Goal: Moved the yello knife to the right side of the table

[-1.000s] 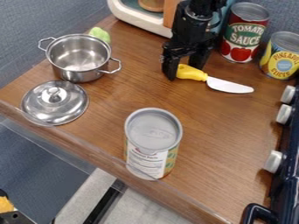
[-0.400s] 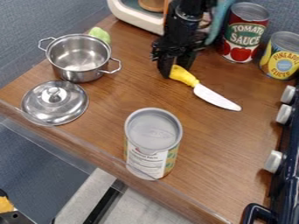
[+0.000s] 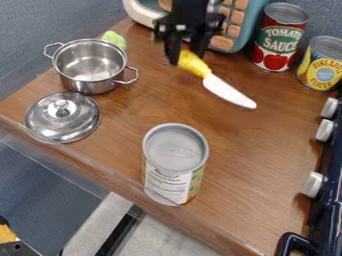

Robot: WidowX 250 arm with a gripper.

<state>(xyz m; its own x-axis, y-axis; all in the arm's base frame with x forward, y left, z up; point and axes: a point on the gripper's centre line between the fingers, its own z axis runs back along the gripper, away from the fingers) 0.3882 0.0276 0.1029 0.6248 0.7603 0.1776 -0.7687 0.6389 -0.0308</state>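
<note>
My black gripper (image 3: 185, 51) hangs at the top middle of the camera view, shut on the yellow handle of the knife. The yellow knife (image 3: 212, 80) slants from the fingers down to the right, its white blade pointing toward the lower right. It looks raised off the wooden table (image 3: 247, 155). Part of the handle's upper end is hidden between the fingers.
A steel pot (image 3: 90, 82) and its lid (image 3: 62, 118) are on the left. An upright can (image 3: 175, 165) stands near the front edge. Tomato sauce (image 3: 278, 37) and pineapple (image 3: 323, 64) cans are at the back right, a dark stove (image 3: 328, 200) along the right.
Gripper and knife have moved left and toward the view's top, seemingly upward off the table. The blade has swung to point more steeply down.
</note>
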